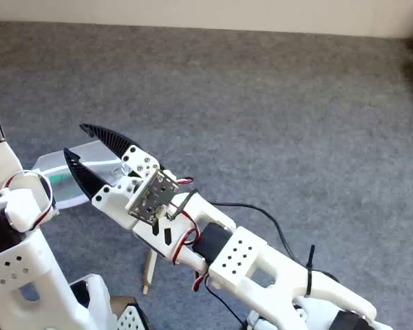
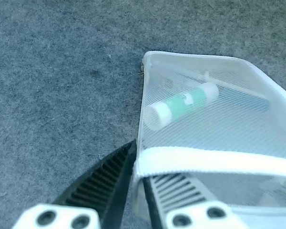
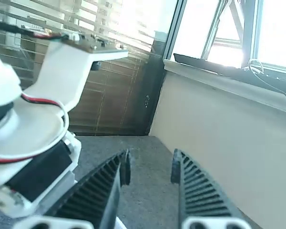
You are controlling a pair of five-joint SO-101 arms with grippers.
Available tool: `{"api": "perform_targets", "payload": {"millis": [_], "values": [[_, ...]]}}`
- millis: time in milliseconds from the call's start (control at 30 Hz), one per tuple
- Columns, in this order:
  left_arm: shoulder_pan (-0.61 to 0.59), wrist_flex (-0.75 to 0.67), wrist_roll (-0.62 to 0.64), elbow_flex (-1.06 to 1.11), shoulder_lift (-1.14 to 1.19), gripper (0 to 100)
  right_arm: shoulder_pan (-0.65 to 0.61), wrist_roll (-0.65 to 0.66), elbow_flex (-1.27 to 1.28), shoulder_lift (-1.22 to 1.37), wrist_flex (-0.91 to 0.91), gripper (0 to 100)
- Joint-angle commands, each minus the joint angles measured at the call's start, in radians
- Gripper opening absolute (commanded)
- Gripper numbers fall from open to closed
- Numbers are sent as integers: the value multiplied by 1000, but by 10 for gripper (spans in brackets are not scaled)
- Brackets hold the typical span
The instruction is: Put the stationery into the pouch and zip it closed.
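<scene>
A white mesh pouch point(image 2: 214, 129) is held up above the grey carpet with a green and white tube point(image 2: 181, 106) inside it. My left gripper point(image 2: 139, 164) is shut on the pouch's white edge band, one finger outside the mesh and one inside. In the high view the pouch point(image 1: 55, 163) sits at the left, beside the left arm. My right gripper point(image 1: 76, 141) hangs open just over the pouch, tilted up off the floor, with nothing between its fingers point(image 3: 117, 174). A wooden pencil-like stick point(image 1: 149, 269) lies on the carpet under the right arm.
Grey carpet point(image 1: 282, 117) stretches across the middle and right. The left arm's white body point(image 3: 38, 119) stands close beside the right gripper. A pale wall point(image 3: 238, 143) runs along the far edge.
</scene>
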Motion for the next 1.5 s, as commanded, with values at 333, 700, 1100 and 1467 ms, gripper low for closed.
{"api": "perform_targets", "payload": {"millis": [333, 700, 1100, 1467], "values": [[-15, -12, -8, -7, 1, 11, 16, 9, -50, -51, 5, 131], [-16, -14, -8, -8, -5, 11, 125, 11, -59, -51, 7, 131], [-16, -14, -8, -7, -4, 11, 223, 11, -53, -191, 242, 131], [-16, -14, -8, -7, -2, 11, 225, 8, -39, -377, 590, 131]]}}
